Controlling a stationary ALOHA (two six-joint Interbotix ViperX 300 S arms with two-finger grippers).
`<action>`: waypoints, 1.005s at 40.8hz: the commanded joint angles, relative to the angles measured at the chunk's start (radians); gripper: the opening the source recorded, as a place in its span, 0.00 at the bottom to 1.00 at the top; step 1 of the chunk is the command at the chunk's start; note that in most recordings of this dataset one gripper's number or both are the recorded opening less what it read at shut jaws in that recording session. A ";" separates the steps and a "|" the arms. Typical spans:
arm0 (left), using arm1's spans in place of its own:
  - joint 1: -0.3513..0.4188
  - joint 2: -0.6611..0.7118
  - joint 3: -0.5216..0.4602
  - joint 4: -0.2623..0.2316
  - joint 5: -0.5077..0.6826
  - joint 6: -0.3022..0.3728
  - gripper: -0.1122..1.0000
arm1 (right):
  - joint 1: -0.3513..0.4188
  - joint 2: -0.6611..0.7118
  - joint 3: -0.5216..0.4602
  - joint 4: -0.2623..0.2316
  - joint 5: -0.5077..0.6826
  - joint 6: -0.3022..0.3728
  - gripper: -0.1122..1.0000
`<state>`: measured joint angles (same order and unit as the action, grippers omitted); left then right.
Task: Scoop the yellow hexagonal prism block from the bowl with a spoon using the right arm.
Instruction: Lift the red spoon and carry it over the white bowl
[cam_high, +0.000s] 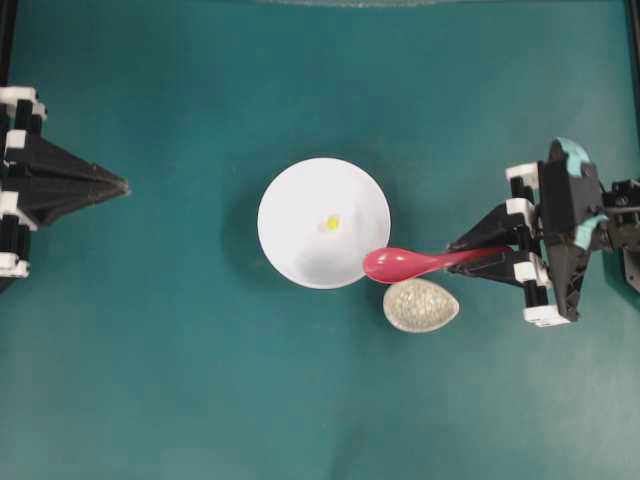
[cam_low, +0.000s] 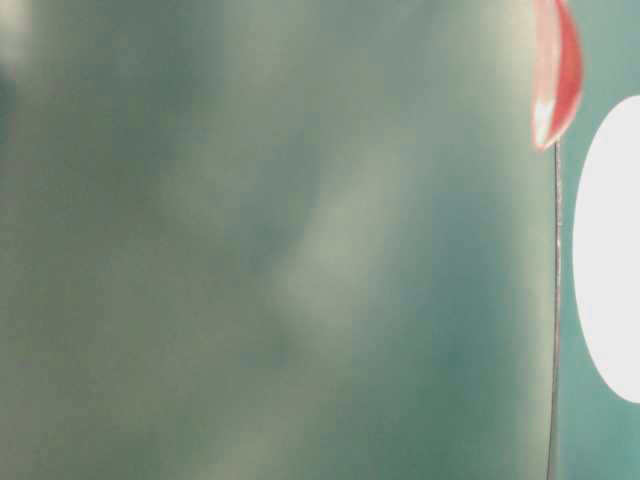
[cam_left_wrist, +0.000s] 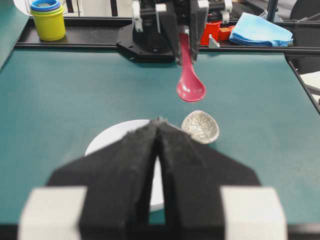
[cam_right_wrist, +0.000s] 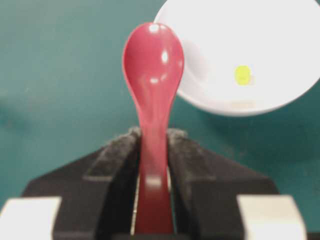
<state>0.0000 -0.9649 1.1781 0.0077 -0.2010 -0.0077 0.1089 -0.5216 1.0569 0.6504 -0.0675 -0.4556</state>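
Note:
The white bowl (cam_high: 300, 240) (cam_right_wrist: 280, 30) (cam_left_wrist: 117, 137) stands mid-table with the tiny yellow hexagonal prism block (cam_high: 331, 223) (cam_right_wrist: 242, 75) lying inside it. My right gripper (cam_high: 462, 252) (cam_right_wrist: 152, 137) is shut on the handle of the pink-red spoon (cam_high: 400, 264) (cam_right_wrist: 152, 65) (cam_left_wrist: 190, 85) (cam_low: 556, 75). The spoon is held level in the air, its scoop over the bowl's right rim, apart from the block. My left gripper (cam_high: 122, 186) (cam_left_wrist: 159, 122) rests at the far left, shut and holding nothing.
A small speckled teardrop dish (cam_high: 420, 305) (cam_left_wrist: 200, 126) sits just right of the bowl, near the spoon's scoop. Beyond the table's far edge in the left wrist view stand yellow-blue stacked cups (cam_left_wrist: 47, 19) and a blue cloth (cam_left_wrist: 262, 30).

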 joint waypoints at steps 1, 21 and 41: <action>-0.002 -0.005 -0.026 0.002 -0.005 0.000 0.12 | -0.052 -0.021 -0.063 -0.003 0.092 -0.003 0.32; -0.002 -0.043 -0.032 0.003 0.025 -0.006 0.12 | -0.212 0.003 -0.179 -0.003 0.245 -0.003 0.32; 0.000 -0.067 -0.037 0.003 0.051 -0.011 0.12 | -0.225 0.061 -0.241 -0.003 0.259 0.031 0.32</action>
<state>0.0000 -1.0370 1.1704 0.0077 -0.1473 -0.0169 -0.1135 -0.4633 0.8575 0.6473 0.1871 -0.4310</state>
